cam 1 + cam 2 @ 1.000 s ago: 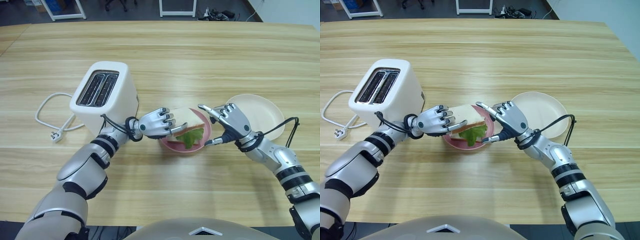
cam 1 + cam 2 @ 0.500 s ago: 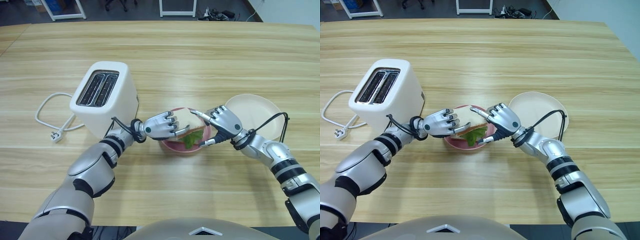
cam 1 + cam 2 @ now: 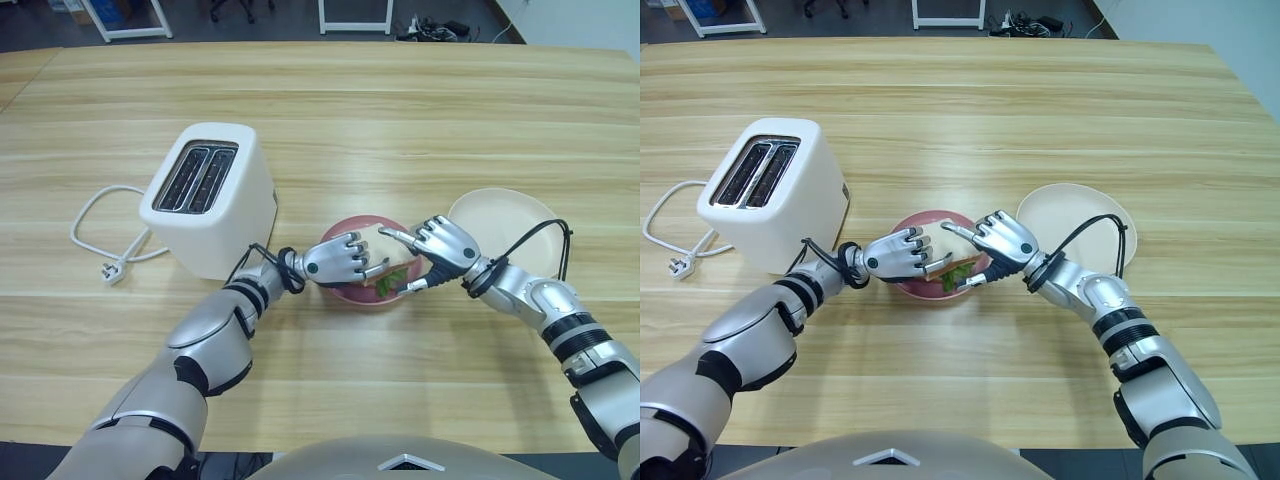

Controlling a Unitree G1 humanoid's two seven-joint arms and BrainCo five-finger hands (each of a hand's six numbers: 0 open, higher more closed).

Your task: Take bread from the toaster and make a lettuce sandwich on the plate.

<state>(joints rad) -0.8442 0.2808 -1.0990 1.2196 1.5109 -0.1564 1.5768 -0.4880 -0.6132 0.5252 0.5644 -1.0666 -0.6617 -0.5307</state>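
1. Left eye view: the left hand [image 3: 345, 264] curls around the bread [image 3: 384, 251] over the pink plate [image 3: 352, 223], right of the toaster [image 3: 205, 190]. The right hand [image 3: 447, 246] sits at the slice's right edge, fingers spread, gripping nothing.
2. Right eye view: lettuce [image 3: 962, 277] lies beneath the slice. The bread is likely light, soft and crushable, so hold it gently by its edges.

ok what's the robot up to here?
Sandwich assembly. The left hand grips a bread slice down at the pink plate, over the lettuce. The right hand sits open at the slice's other side. The toaster slots look empty. A cream plate lies behind the right arm.
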